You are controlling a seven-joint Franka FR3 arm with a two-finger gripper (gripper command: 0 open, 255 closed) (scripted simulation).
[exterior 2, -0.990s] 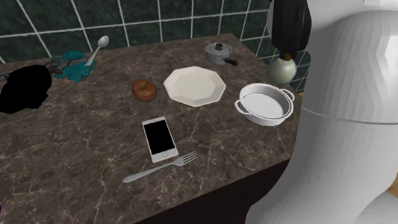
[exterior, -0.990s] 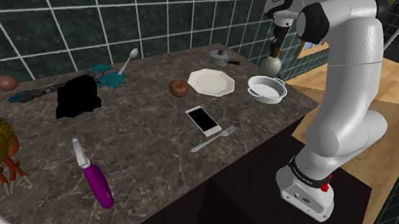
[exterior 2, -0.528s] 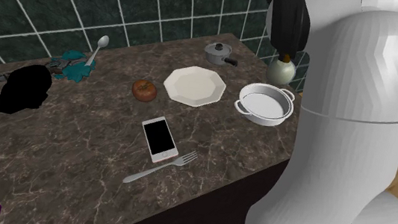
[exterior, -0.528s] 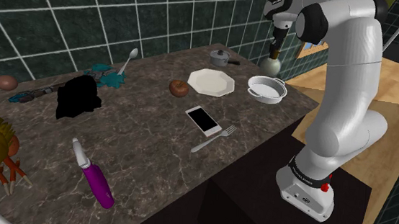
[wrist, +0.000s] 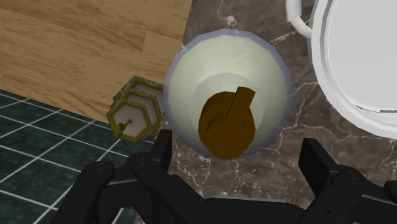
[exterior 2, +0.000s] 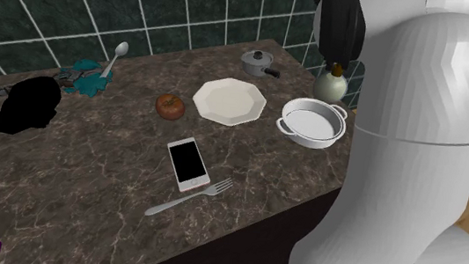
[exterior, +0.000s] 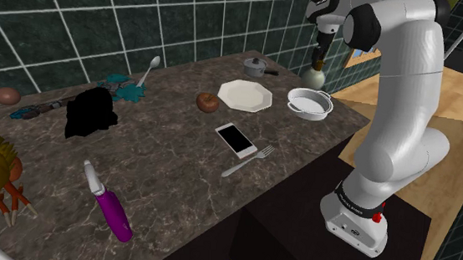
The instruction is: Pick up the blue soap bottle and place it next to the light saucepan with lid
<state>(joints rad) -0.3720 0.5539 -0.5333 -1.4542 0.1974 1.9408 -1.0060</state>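
The soap bottle (exterior: 313, 75) (exterior 2: 333, 85) is drawn pale greenish-white with a brown pump cap. It stands upright at the counter's far corner, close beside the lidless white pan (exterior: 309, 104) (exterior 2: 311, 123). My gripper (exterior: 319, 54) hangs straight above the bottle. In the wrist view the gripper (wrist: 237, 145) is open: its black fingers stand apart on either side of the bottle (wrist: 228, 95) and hold nothing. The small grey saucepan with lid (exterior: 255, 65) (exterior 2: 256, 62) sits by the tiled wall, a short way from the bottle.
On the dark marble counter (exterior: 177, 171) lie a white plate (exterior: 245, 94), an apple (exterior: 207, 101), a phone (exterior: 236, 139), a fork (exterior: 247, 161), a spoon (exterior: 149, 69), a black object (exterior: 90, 112) and a purple spray bottle (exterior: 109, 204). An olive hexagonal thing (wrist: 135, 108) lies on the wooden floor past the counter edge.
The fingers have let go of the bottle's neck and opened. The brown cap now shows below the gripper in the second exterior view. The arm has barely moved.
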